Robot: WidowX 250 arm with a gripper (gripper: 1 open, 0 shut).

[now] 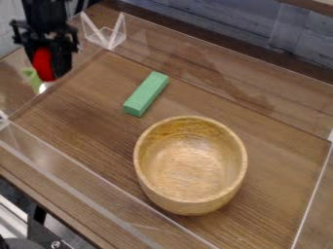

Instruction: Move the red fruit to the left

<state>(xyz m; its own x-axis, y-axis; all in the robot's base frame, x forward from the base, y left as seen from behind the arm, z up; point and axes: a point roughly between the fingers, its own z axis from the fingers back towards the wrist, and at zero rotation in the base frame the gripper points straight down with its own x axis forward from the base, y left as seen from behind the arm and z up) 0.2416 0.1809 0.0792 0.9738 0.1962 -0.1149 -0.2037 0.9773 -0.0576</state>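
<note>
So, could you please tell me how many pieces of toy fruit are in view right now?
1. The red fruit is at the far left of the table, held in the gripper above the wood. The bowl looks empty, and nothing seems hidden elsewhere.

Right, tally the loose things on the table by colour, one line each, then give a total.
Red: 1, the small red toy strawberry, held between the gripper fingers.
Green: 1, the flat green rectangular block.
Light wood: 1, the round wooden bowl.
Total: 3.
</note>
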